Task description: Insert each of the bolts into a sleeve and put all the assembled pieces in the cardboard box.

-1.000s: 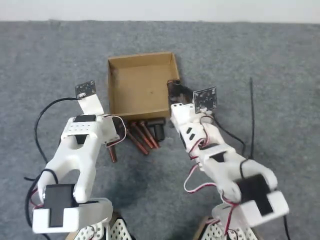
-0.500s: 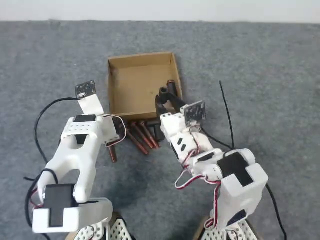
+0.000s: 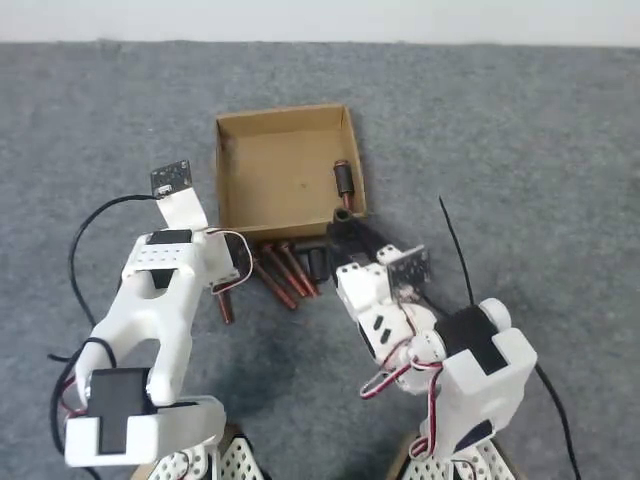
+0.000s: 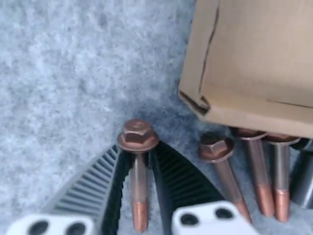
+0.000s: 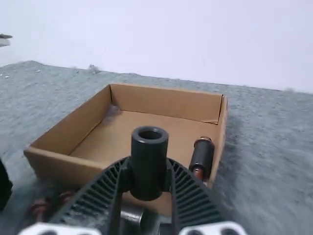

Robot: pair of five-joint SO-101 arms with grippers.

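Holding bolt in left hand, shank across hand axis, head outward. Clamping sleeve roughly upright in right hand, bore up, just before cardboard box front wall. Separated by loose bolts on surface; requires bolt tip swung toward bore.

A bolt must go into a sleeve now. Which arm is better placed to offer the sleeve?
Right. The right gripper is shut on a sleeve, upright with its open end up, in front of the cardboard box. The left gripper is shut on a bolt.
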